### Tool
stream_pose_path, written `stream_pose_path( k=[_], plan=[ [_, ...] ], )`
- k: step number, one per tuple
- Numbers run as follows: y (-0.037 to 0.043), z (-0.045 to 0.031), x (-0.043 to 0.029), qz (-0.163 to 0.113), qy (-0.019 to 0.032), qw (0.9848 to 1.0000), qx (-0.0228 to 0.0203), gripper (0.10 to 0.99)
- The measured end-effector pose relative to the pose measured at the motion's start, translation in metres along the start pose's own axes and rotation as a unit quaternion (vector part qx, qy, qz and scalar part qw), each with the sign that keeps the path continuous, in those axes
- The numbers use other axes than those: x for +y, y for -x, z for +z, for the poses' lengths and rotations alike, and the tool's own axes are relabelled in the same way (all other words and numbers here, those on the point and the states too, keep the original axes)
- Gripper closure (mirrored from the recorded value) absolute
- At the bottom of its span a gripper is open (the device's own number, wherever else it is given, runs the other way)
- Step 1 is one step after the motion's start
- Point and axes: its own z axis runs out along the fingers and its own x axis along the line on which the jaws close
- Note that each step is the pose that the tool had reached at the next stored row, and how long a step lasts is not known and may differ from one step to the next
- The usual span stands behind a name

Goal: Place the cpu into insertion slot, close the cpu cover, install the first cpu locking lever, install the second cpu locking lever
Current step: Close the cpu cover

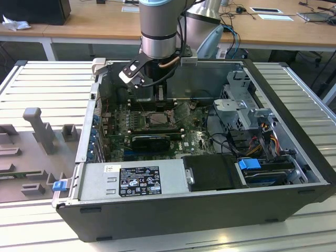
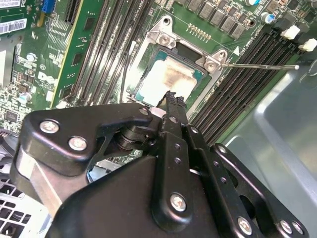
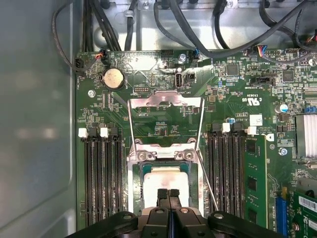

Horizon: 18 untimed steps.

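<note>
The cpu (image 3: 166, 177) lies flat in its socket, the cpu cover (image 3: 166, 102) swung back to leave it exposed; the gripper (image 3: 168, 192), fingers pressed together on nothing, hangs close over the chip.

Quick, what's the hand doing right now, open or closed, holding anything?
Hand: closed, fingers pressed together with nothing between them, tips over the cpu, which it is not gripping.
</note>
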Motion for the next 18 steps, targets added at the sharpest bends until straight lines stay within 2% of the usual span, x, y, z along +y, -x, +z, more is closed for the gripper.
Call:
stream_pose_path(
  k=[11, 18],
  plan=[
    [-0.0001, -0.0095, 0.0006, 0.0, 0.0, 1.0, 0.0, 0.98],
    [-0.0001, -0.0208, 0.0012, 0.0, 0.0, 1.0, 0.0, 0.98]
  ],
)
